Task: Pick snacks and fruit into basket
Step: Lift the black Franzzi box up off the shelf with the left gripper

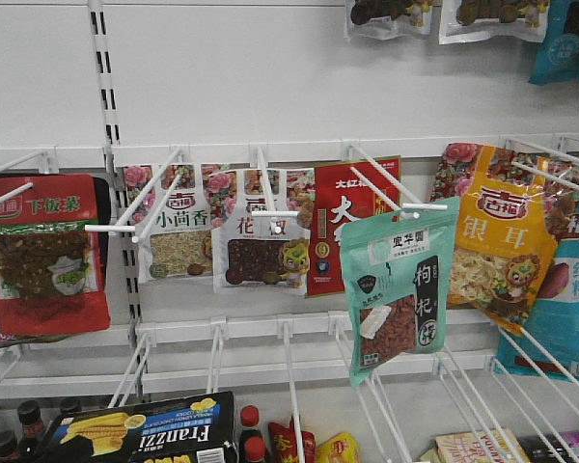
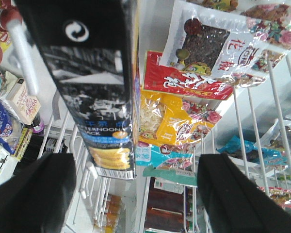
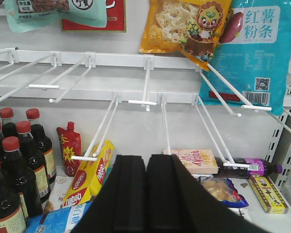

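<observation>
The teal pouch of goji berries [image 1: 396, 289] hangs on a white peg right of centre; its lower edge also shows at the top left of the right wrist view as the teal pouch [image 3: 53, 12]. The black Franzzi box [image 1: 145, 434] sits at the bottom left with its lettering upside down. In the left wrist view this box [image 2: 92, 87] stands just ahead of my left gripper [image 2: 136, 165], whose fingers [image 2: 34, 194] are wide apart and touch nothing. My right gripper [image 3: 146, 162] is shut with nothing in it. Basket and fruit are out of view.
White peg hooks [image 3: 143, 103] jut out from the shelf wall at several heights. Dark sauce bottles [image 3: 14, 160], a yellow Nabati box [image 3: 89, 177] and a Pocky box [image 3: 196, 160] lie on the lower shelf. Red [image 1: 43, 256], floral-topped [image 1: 179, 231] and orange [image 1: 497, 241] pouches hang beside the teal one.
</observation>
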